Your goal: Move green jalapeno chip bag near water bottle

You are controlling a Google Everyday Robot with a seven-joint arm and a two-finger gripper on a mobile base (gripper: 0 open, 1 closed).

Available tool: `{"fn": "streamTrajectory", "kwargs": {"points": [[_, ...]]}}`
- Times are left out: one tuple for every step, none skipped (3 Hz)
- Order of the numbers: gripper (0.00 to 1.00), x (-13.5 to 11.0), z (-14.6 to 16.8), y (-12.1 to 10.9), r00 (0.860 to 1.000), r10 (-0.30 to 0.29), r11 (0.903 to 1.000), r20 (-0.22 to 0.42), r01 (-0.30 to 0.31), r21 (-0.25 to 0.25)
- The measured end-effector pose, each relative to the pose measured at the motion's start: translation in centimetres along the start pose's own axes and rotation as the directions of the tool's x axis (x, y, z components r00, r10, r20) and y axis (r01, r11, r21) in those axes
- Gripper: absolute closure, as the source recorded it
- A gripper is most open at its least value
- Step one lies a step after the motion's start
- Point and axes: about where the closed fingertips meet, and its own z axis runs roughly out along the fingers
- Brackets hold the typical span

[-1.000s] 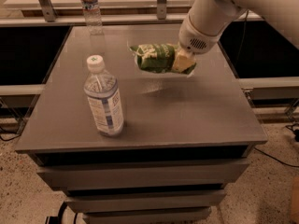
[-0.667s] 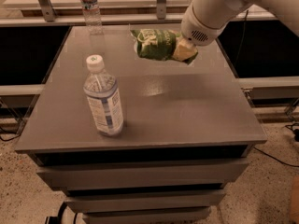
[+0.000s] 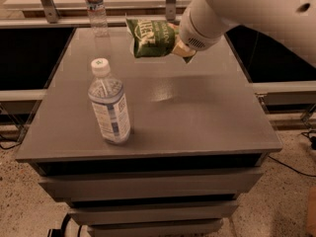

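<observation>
The green jalapeno chip bag hangs in the air above the far middle of the grey table, white lettering facing me. My gripper is shut on the bag's right end, below the white arm that comes in from the upper right. The water bottle, clear with a dark blue label band, stands upright at the table's far left corner, to the left of the bag and a little beyond it.
A larger-looking bottle with a white cap and pale label stands upright at the front left of the table. Metal rails and posts run behind the far edge. Drawers sit under the tabletop.
The arm has carried the bag up and to the left, toward the far edge and the water bottle. The camera view has not moved.
</observation>
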Motion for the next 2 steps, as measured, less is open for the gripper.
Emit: {"fn": "streamTrajectory", "kwargs": {"points": [[1.0, -0.2, -0.2, -0.1, 1.0, 0.002, 1.0, 0.005, -0.002, 0.001], [1.0, -0.1, 0.1, -1.4, 1.0, 0.016, 0.9983, 0.017, -0.017, 0.056]]}}
